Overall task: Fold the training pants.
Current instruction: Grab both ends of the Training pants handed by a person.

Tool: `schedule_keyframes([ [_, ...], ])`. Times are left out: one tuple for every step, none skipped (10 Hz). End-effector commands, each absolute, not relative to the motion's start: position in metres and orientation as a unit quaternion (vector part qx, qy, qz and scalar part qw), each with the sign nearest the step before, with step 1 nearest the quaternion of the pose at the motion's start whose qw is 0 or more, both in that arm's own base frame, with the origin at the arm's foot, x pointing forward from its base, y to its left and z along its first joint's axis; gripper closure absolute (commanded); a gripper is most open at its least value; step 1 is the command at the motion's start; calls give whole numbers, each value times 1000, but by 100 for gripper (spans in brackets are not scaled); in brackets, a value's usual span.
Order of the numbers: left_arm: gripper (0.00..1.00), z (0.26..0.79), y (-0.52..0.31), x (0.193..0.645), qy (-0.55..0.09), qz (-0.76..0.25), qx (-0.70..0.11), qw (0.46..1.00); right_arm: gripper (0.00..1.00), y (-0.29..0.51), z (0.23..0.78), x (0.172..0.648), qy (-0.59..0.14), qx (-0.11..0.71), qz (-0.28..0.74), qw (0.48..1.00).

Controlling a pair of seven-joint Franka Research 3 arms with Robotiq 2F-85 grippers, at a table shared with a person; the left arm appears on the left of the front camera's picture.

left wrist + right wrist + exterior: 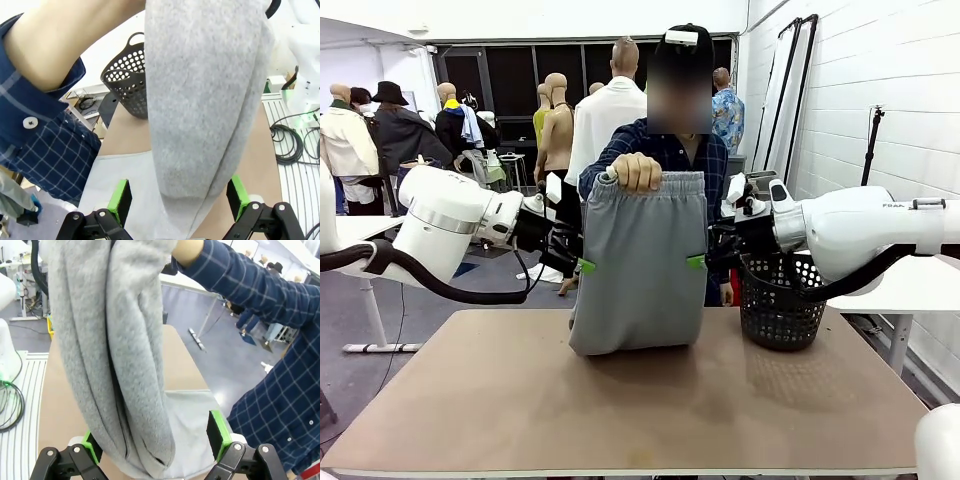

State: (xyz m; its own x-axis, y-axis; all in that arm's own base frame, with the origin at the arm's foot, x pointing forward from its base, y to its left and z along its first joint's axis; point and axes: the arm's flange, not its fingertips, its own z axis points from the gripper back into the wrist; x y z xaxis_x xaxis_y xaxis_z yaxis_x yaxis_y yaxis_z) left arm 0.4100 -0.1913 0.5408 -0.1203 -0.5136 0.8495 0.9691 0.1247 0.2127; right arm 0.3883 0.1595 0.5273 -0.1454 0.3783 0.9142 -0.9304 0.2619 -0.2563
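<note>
Subject item: the training pants point(638, 270), plain light grey jersey with a soft, faintly fuzzy face and a gathered elastic waistband at the top. The garment hangs upright as a long, doubled column with rounded vertical folds, and its lower end rests bunched on the table point(620, 400) at the middle of the far half. The table top is flat, matt brown board. To the robot's right of the pants, well apart from them, stands a black plastic mesh basket point(778, 300) with a perforated wall and loop handles.

The person's hand point(636, 172) is closed over the waistband at chest height, bearing the garment. Its forearm is bare below a rolled sleeve point(45, 135) of dark blue checked cloth.

The left arm reaches in level from the robot's left. The left gripper point(179, 200) stands at mid-height of the hanging cloth with its jaws spread wide to either side of the column. One green pad is clear of the fabric and the other is just beside its edge. Nothing is clamped.

The right arm reaches in level from the opposite side at about the same height. The right gripper point(155, 440) likewise has its jaws wide apart and straddles the cloth. The fabric overlaps one pad, though contact cannot be confirmed, and the other pad is clear. It holds nothing.

In both wrist views a flat pale grey sheet point(120, 165) lies on the board under the hanging folds. Whether it belongs to the same garment cannot be told.
</note>
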Motion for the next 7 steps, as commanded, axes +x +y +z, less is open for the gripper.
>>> schedule_keyframes([
  [0, 542, -191, 413, -452, -600, -277, 599, 0, 167, 529, 398, -531, 280, 550, 581],
  [0, 543, -193, 410, -456, -592, -287, 599, 0, 168, 531, 395, -533, 284, 549, 578],
  [0, 546, -195, 410, -464, -588, -297, 592, 0, 169, 532, 395, -534, 289, 552, 572],
  [0, 550, -197, 408, -469, -588, -306, 584, 0, 171, 533, 394, -534, 294, 553, 567],
  [0, 553, -201, 406, -472, -584, -317, 579, 0, 171, 537, 391, -535, 300, 554, 563],
  [0, 555, -203, 406, -475, -581, -326, 575, 0, 171, 542, 388, -538, 305, 555, 556],
  [0, 558, -206, 406, -480, -577, -333, 571, 0, 172, 543, 387, -540, 305, 556, 554],
])
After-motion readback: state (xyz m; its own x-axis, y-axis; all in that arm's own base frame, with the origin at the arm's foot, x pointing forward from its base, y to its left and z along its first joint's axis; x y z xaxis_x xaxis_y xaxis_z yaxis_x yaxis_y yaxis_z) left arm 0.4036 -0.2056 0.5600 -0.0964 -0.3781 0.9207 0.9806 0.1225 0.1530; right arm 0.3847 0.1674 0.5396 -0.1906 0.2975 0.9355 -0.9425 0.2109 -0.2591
